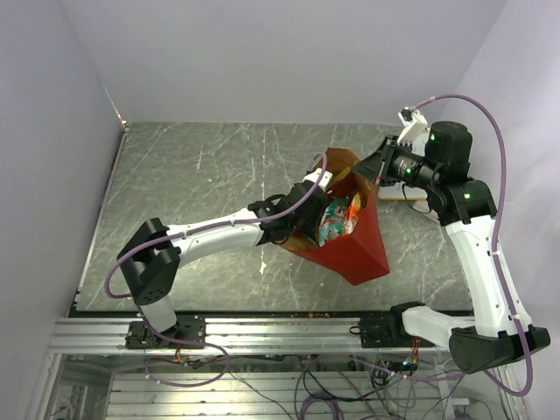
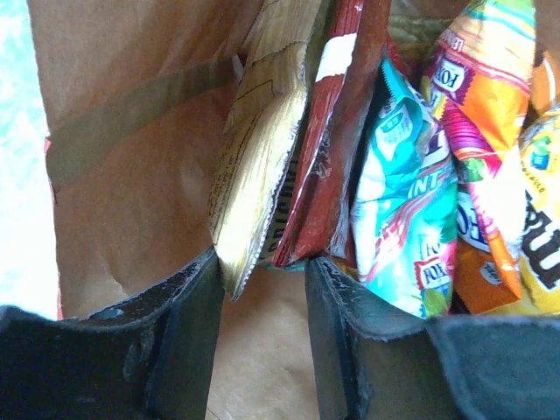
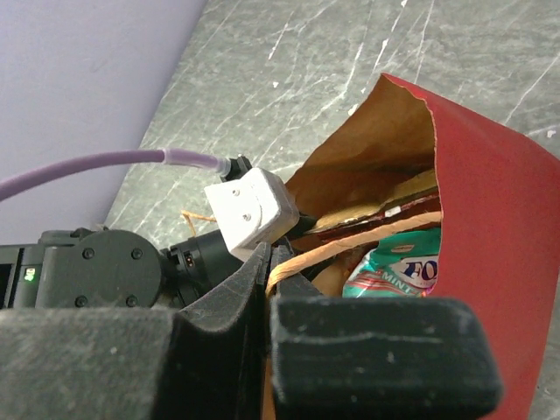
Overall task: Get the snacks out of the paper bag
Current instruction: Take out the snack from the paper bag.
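The paper bag (image 1: 354, 249), red outside and brown inside, stands open in the middle of the table. My left gripper (image 1: 322, 199) reaches into its mouth. In the left wrist view it (image 2: 262, 276) is open, and the lower edges of a gold packet (image 2: 258, 149) and a dark red packet (image 2: 328, 157) hang at its fingertips. A teal mint packet (image 2: 402, 210) and an orange packet (image 2: 490, 131) stand to the right. My right gripper (image 1: 382, 166) is at the bag's far rim. In the right wrist view it (image 3: 276, 262) is shut on the tan handle (image 3: 359, 238).
The dark marbled table top (image 1: 201, 175) is walled at the left and back. The left arm's white wrist camera (image 3: 249, 206) sits close to my right fingers. A pale board with a tan edge (image 1: 407, 199) lies on the table under the right arm.
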